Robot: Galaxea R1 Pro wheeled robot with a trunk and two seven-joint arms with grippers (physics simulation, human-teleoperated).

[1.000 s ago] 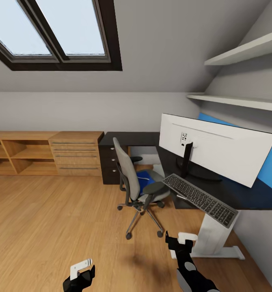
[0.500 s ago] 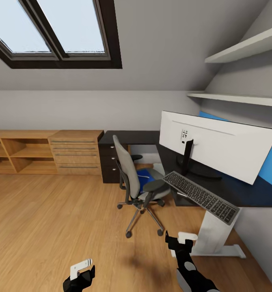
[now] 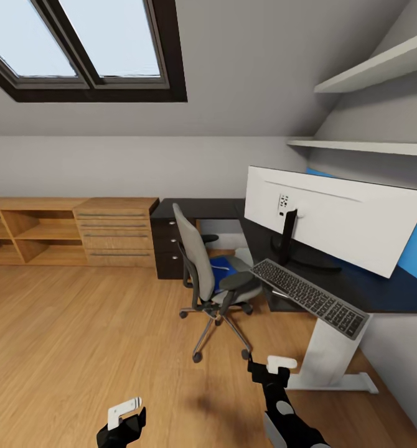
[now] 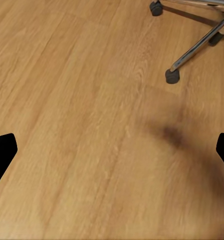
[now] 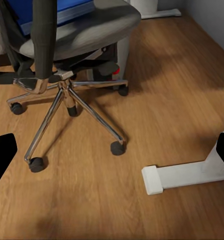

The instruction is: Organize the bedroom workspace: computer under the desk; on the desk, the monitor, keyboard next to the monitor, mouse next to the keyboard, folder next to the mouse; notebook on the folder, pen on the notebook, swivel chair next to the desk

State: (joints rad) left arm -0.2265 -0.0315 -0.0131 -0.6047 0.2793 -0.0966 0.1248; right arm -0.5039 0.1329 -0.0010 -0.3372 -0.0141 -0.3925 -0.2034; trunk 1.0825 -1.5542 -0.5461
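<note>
The flat bright blue folder (image 3: 224, 274) lies on the grey seat of the swivel chair (image 3: 205, 280), near the middle of my head view; my right wrist view shows it too (image 5: 51, 12), above the chair's chrome star base. Right of the chair stands the black-topped table (image 3: 370, 289) with its white pedestal leg. On it the wide white-backed monitor (image 3: 336, 218) stands upright on its black stem, and the slim dark-keyed keyboard (image 3: 308, 297) lies along the table's near edge, partly overhanging it. My left end effector (image 3: 124, 418) sits at the lower left and my right end effector (image 3: 269, 368) at lower centre, both over the wooden floor (image 3: 78, 336), both spread wide and holding nothing.
</note>
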